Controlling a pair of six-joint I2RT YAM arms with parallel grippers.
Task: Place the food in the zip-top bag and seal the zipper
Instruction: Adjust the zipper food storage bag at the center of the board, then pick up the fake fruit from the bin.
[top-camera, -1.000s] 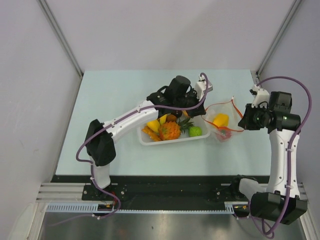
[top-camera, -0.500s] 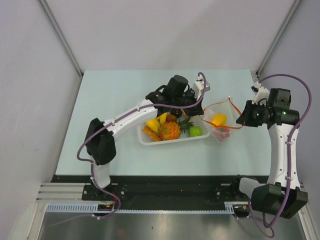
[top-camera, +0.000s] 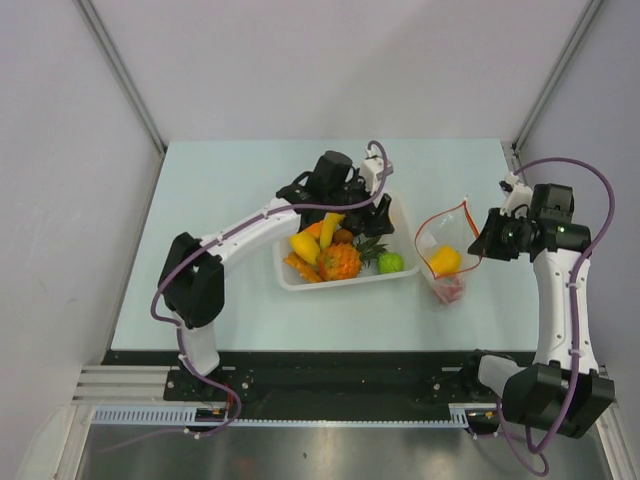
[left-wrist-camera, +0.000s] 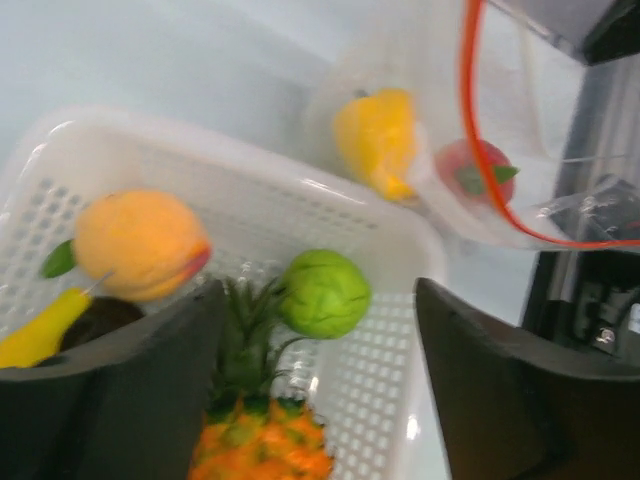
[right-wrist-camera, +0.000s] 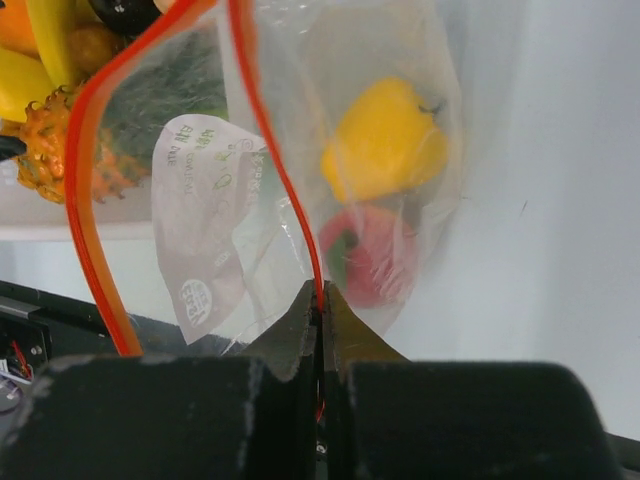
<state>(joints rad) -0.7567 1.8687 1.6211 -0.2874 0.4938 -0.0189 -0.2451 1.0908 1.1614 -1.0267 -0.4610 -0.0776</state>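
The clear zip-top bag (top-camera: 445, 255) hangs by its red-orange zipper (right-wrist-camera: 270, 150), mouth open, from my right gripper (right-wrist-camera: 322, 300), which is shut on the strip. Inside lie a yellow fruit (right-wrist-camera: 385, 140) and a red fruit (right-wrist-camera: 375, 255). My left gripper (left-wrist-camera: 315, 370) stands open and empty over the white basket (top-camera: 400, 272), left of the bag. Below it are the pineapple (left-wrist-camera: 260, 440) and a green fruit (left-wrist-camera: 323, 293), with an orange fruit (left-wrist-camera: 140, 243) and a yellow piece (left-wrist-camera: 40, 330) further left.
The basket holds several more fruits, a banana (top-camera: 305, 247) among them. The bag's mouth (left-wrist-camera: 468, 120) stands just past the basket's right rim. Grey walls enclose the table on three sides, and purple cables loop off both arms.
My left gripper has opened and drawn back to the left, from the bag's mouth to over the basket. The bag, held by the right gripper, has shifted slightly right and toward the near edge.
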